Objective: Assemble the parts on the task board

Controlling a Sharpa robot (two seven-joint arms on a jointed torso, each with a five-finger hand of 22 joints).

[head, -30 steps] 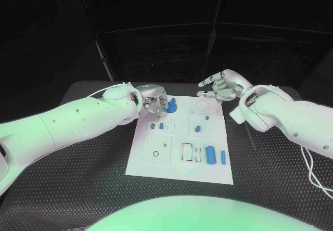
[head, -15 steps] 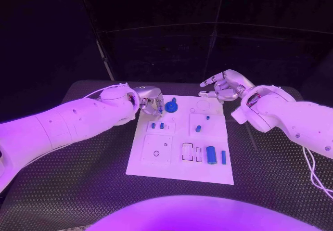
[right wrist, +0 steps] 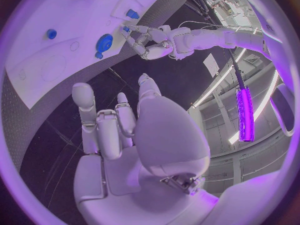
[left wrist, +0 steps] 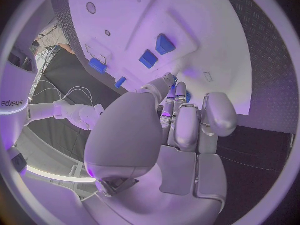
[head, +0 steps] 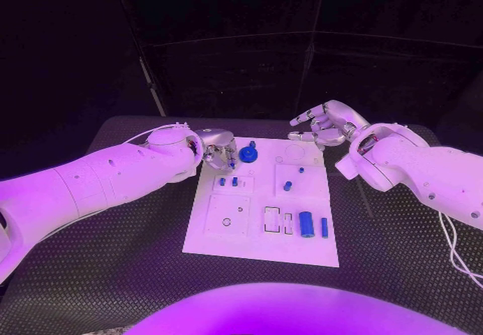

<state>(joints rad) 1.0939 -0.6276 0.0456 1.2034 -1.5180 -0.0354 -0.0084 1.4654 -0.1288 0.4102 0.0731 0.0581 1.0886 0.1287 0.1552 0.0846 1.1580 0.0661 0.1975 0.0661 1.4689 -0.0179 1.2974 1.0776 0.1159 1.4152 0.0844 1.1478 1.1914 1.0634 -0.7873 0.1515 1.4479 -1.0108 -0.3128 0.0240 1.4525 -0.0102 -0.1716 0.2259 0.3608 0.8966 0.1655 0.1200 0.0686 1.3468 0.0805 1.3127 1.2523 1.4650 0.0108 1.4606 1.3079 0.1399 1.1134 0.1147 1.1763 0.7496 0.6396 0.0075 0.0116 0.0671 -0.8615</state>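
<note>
— Where do we stand with the board?

— The task board [head: 264, 209] lies flat in the middle of the tabletop [head: 121, 237], long side running away from us. That puts every slot within reach of both arms, we judge.

— And our left hand?

— Our left hand [head: 220, 154] sits at the board's far left corner, just beside the round blue part [head: 248, 154]. From the head view its fingers are curled toward that part, and in the left wrist view the fingertips [left wrist: 170, 80] point down at the white plate. They hold a small blue piece at their tips.

— Why hover there?

— Most likely because that small piece is the one in hand; the round part looks seated in its place at the far end, apart from the fingers.

— The right hand?

— Our right hand [head: 320, 125] is raised beyond the board's far right corner, fingers spread, holding nothing. We read that as waiting clear, so it does not crowd the left.

— What remains?

— A small blue peg [head: 287, 186] stands mid-board, two short blue pieces [head: 228, 182] sit in the left panel, and a blue cylinder [head: 305, 224] with a thin blue bar [head: 324, 227] lies at the near right. Those two seem staged beside the empty outlined slots, not yet fitted.
</note>
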